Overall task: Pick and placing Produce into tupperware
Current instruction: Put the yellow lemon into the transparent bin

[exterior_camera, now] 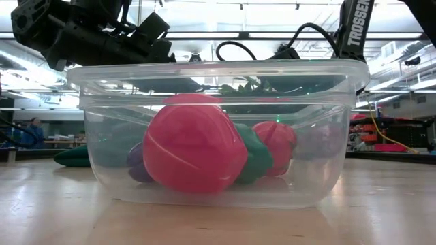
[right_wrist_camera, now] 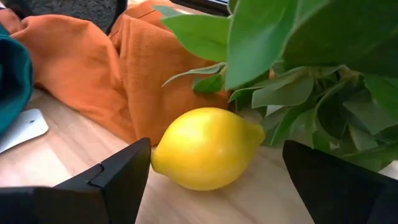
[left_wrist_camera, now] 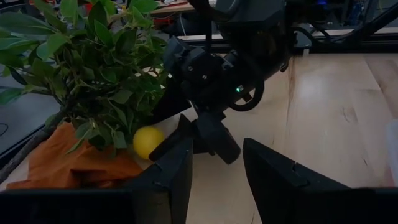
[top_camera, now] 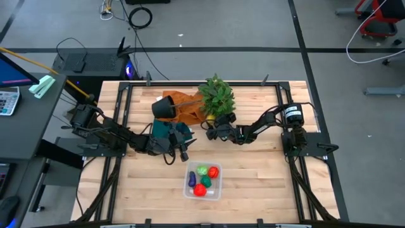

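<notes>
Produce already fills the clear, round-cornered tupperware (top_camera: 204, 180) at lower centre of the high view. Farther up, a smooth yellow lemon (right_wrist_camera: 205, 147) lies lengthwise between the spread fingers of the right gripper (right_wrist_camera: 214, 171), beside orange cloth (right_wrist_camera: 134, 74) and leafy plant (top_camera: 217, 95). Left gripper (top_camera: 183, 151) is unclenched, empty.

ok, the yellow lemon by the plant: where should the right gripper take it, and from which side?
Across the lemon's length, one finger on each of its tapered ends. It lies on its side on the wood, with the leafy plant overhanging and the orange cloth behind. Come in low from the open table side, where the right gripper is already open and lined up with it.
</notes>
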Controlling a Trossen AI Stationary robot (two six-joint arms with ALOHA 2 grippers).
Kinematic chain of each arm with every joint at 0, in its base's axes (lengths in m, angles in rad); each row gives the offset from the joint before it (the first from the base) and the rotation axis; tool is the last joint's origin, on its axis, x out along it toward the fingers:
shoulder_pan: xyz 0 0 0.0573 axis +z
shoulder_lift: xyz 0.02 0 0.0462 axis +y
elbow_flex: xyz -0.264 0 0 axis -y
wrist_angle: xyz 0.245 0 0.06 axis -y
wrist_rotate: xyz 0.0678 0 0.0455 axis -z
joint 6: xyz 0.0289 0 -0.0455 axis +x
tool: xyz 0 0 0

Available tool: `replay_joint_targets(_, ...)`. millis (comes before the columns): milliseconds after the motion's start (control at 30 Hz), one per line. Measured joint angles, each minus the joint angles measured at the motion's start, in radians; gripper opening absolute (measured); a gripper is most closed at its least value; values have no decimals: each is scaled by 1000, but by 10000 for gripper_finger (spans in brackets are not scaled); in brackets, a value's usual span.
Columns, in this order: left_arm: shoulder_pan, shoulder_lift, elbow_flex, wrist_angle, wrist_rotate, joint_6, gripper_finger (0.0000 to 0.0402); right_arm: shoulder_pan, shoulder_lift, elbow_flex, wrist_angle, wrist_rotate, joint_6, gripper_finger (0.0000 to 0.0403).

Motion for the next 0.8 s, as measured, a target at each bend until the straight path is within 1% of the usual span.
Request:
replay_joint_targets(100,0,0,0,0,0,0,148,-6,0,0,0,-3,6,323)
replay_joint_targets(300,0,0,0,-1,0,0,146,-22,0,0,0,-52,9,323)
replay_joint_targets(667,0,0,0,-3,0,0,151,-26,0,0,0,-53,57,323)
replay_joint_targets(800,0,0,0,-5,0,0,146,-26,0,0,0,-53,61,313)
